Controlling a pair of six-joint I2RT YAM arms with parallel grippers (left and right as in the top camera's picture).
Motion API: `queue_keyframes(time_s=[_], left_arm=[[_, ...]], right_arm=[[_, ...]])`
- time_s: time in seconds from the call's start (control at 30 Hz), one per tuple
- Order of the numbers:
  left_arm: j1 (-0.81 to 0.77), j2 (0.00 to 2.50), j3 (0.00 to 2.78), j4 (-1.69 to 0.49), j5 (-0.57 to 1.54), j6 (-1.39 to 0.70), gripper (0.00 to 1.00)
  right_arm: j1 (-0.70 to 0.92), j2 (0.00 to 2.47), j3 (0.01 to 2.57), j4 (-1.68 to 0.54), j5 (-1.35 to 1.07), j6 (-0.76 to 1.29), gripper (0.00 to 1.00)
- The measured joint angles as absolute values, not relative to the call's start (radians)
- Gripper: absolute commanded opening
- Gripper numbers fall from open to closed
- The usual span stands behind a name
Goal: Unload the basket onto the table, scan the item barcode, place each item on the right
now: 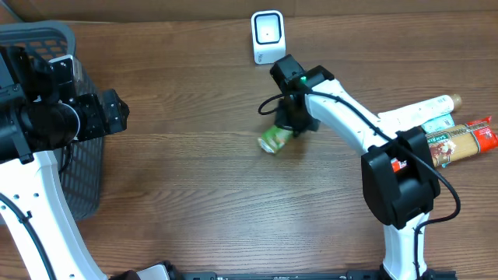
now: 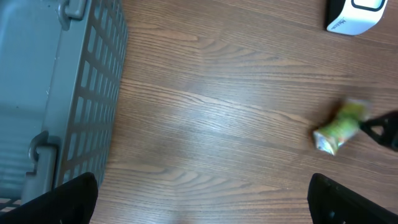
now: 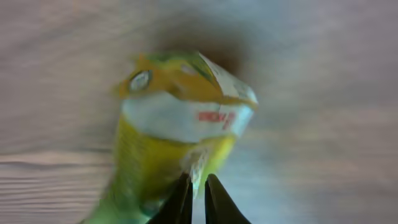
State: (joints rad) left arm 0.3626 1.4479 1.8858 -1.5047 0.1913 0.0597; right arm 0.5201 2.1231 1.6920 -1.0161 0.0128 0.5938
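Left: grey basket (image 1: 47,47), left hand (image 1: 109,113) at its rim, spread wide | Centre: green-yellow packet (image 1: 274,140) at mid-table (image 1: 194,194), near white scanner (image 1: 267,36), one end pinched in nearly closed right hand (image 1: 294,123) | Right: other packaged goods (image 1: 455,136) at table edge

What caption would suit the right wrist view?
Right end effector closed on the crimped edge of a green-and-yellow packet, wooden table blurred behind.

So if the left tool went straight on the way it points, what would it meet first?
Likely bare table, between the basket and the green packet, though depth is unclear.
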Motion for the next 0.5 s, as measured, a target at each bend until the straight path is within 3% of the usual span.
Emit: queue_keyframes(time_s=[0.23, 0.3, 0.33, 0.37, 0.5], left_arm=[[0.363, 1.448, 1.886, -1.505, 0.191, 0.060, 0.99], [0.363, 1.448, 1.886, -1.505, 0.191, 0.060, 0.99], [0.363, 1.448, 1.886, -1.505, 0.191, 0.060, 1.00], [0.363, 1.448, 1.886, -1.505, 0.191, 0.060, 1.00], [0.363, 1.448, 1.886, -1.505, 0.191, 0.060, 1.00]], right_arm=[[0.657, 2.127, 1.656, -0.818, -0.036, 0.522, 0.12], [0.693, 2.135, 1.653, -0.815, -0.038, 0.513, 0.20], [0.702, 2.138, 1.653, -0.815, -0.038, 0.506, 0.33], [0.709, 2.140, 1.653, -0.817, -0.037, 0.503, 0.39], [0.687, 2.140, 1.679, -0.881, -0.036, 0.495, 0.42]])
